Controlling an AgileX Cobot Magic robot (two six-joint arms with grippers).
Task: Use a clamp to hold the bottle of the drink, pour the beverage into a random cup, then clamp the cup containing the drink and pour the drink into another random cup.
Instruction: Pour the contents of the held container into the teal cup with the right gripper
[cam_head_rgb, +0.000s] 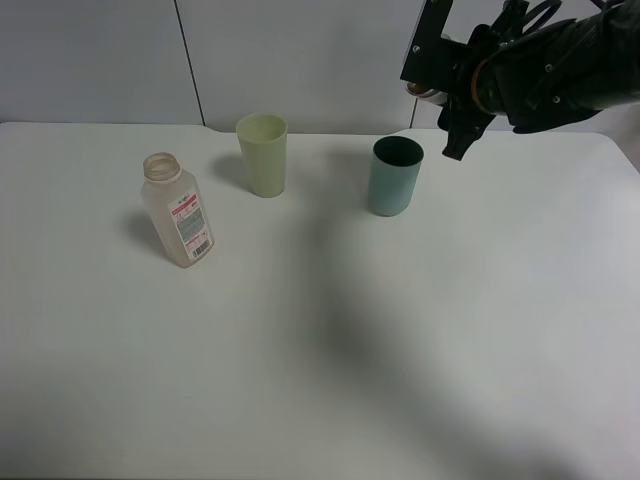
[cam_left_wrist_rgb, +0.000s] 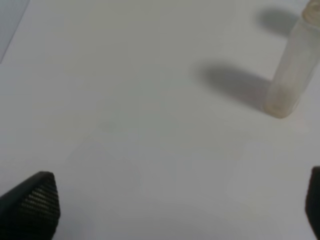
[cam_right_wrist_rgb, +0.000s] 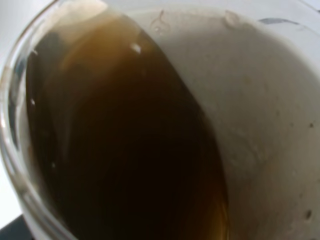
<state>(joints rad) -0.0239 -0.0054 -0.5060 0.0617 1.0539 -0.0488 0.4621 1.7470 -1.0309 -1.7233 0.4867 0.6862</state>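
Pouring is the step in hand. The right end effector (cam_head_rgb: 440, 95) is closed around a clear cup (cam_right_wrist_rgb: 260, 115), held aloft and tilted so the brown drink (cam_right_wrist_rgb: 125, 150) reaches the rim. It hangs near the teal cup (cam_head_rgb: 397, 177), seemingly not squarely over its mouth. Best centre the lip there first, then tip slowly so nothing lands on the counter (cam_head_rgb: 400, 350). The left end effector (cam_left_wrist_rgb: 172, 205) is wide open and empty. The bottle (cam_head_rgb: 180, 210) stands uncapped.
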